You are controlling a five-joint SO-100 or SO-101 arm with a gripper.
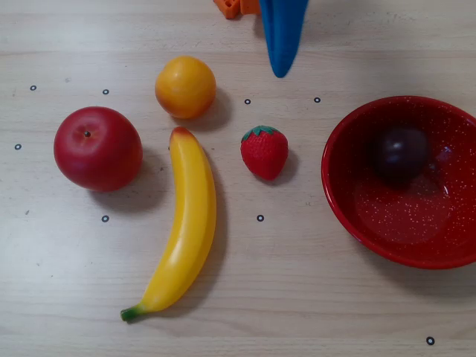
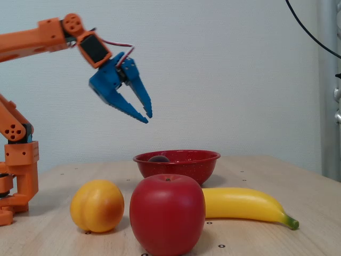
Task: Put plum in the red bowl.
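The dark purple plum (image 1: 400, 152) lies inside the red speckled bowl (image 1: 349, 201) at the right of the overhead view. In the fixed view only its top (image 2: 158, 158) shows over the bowl's rim (image 2: 184, 166). My blue gripper (image 2: 147, 117) hangs high in the air, above and left of the bowl in the fixed view. Its jaws are together and hold nothing. In the overhead view the gripper (image 1: 280, 71) comes in from the top edge, left of the bowl.
A red apple (image 1: 97, 148), an orange (image 1: 184, 86), a yellow banana (image 1: 186, 223) and a strawberry (image 1: 265, 152) lie on the wooden table left of the bowl. The orange arm base (image 2: 18, 165) stands at the left of the fixed view.
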